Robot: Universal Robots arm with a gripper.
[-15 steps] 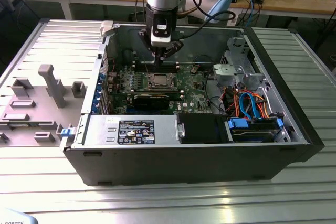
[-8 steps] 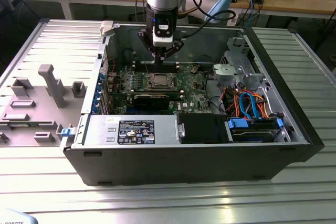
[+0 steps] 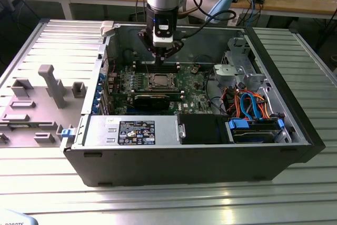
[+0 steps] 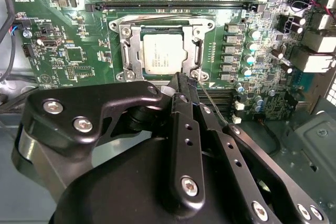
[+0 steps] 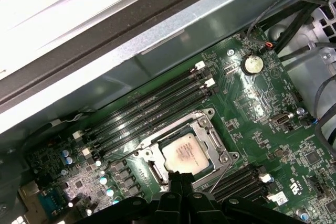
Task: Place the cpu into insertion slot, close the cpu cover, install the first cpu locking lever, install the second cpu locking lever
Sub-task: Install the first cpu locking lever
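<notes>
Exterior view looks down from afar on the gripper (image 3: 159, 56); both wrist views, just behind it, share the cpu (image 4: 163, 53) (image 5: 184, 153).

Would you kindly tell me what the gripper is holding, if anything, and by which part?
Nothing appears held: the gripper has its jaws shut together by the edge of the cpu cover.

cpu (image 4: 163, 53) framed by cpu cover (image 4: 132, 51); pinched end effector (image 4: 182, 80) at cover edge.

Bright even light, patchy glare
</notes>
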